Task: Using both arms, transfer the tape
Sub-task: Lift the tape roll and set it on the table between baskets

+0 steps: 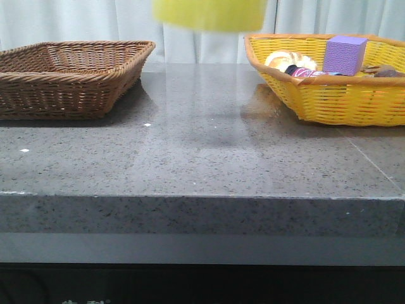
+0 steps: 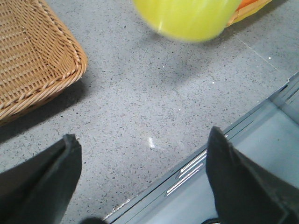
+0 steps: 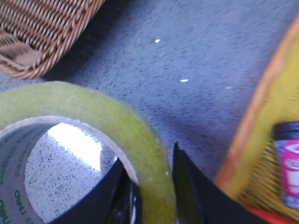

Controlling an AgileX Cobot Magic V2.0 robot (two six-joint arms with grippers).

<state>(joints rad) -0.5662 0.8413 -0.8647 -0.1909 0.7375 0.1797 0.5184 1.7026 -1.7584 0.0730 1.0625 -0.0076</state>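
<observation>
Right gripper pinching tape wall

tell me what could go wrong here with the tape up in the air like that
1. The right claw pinches only one wall of the tape, one finger inside the core, so the roll may twist or slip and drop onto the stone table.
2. The left claw is open and raised over the table edge, apart from the roll, so a rushed handoff could miss.
3. The tape looks blurred in the front view, suggesting motion that makes alignment harder.
</observation>
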